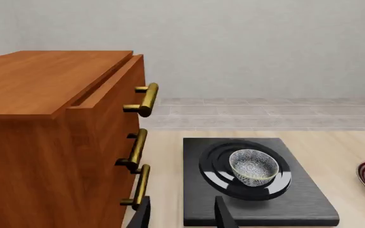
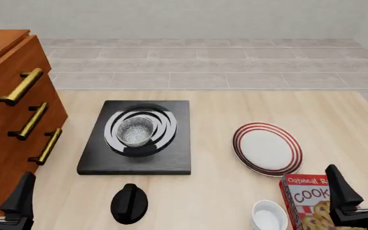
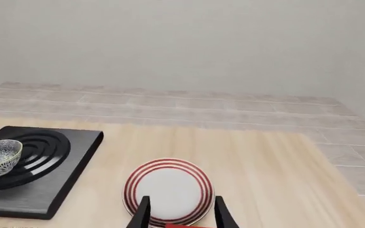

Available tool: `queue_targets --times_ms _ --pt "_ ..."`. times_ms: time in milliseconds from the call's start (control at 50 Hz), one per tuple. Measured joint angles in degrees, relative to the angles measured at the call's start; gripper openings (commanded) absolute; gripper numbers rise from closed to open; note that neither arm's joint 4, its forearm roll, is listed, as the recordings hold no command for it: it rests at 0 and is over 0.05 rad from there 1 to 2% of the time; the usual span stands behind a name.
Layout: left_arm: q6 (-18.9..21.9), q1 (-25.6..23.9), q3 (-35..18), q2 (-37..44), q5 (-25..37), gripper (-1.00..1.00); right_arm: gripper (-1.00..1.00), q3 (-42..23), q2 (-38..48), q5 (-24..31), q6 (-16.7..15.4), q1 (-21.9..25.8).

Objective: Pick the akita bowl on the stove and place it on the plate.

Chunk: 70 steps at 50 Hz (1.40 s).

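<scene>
The akita bowl point(image 2: 135, 131) stands upright on the burner rings of the black stove point(image 2: 171, 160), left of the table's middle; its speckled inside shows. To the right lies the red-striped white plate point(image 2: 267, 148), with nothing on it. My left gripper point(image 2: 2, 189) hangs open at the near left corner, well short of the stove. My right gripper point(image 2: 358, 184) is open at the near right, in front of the plate. In the left wrist view, the bowl point(image 1: 254, 166) sits on the stove point(image 1: 296, 202) beyond the open gripper point(image 1: 182, 211). In the right wrist view, the plate point(image 3: 168, 190) lies just ahead of the gripper point(image 3: 180, 209).
A wooden drawer cabinet point(image 2: 5, 120) with brass handles fills the left side. A black round knob point(image 2: 129, 203) lies in front of the stove. A small white bowl point(image 2: 268, 216) and a red cookie box point(image 2: 306, 201) sit near the front edge, beside my right gripper.
</scene>
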Motion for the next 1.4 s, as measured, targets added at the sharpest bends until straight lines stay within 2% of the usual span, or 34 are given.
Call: queue_targets --times_ms 260,500,900,1020,1400 --pt "0.0 0.0 0.0 0.0 0.0 1.0 1.0 -7.5 14.1 -5.3 -3.9 4.7" --pt "0.0 0.0 0.0 0.0 0.0 1.0 1.0 -14.6 26.2 -8.0 -6.8 9.8" --pt "0.0 0.0 0.0 0.0 0.0 1.0 1.0 -29.8 43.8 -4.7 -9.8 18.0" --pt "0.0 0.0 0.0 0.0 0.0 1.0 1.0 -34.2 48.6 -2.7 -9.7 20.3" --pt "0.0 0.0 0.0 0.0 0.0 1.0 1.0 -46.7 60.3 3.8 -4.8 26.4"
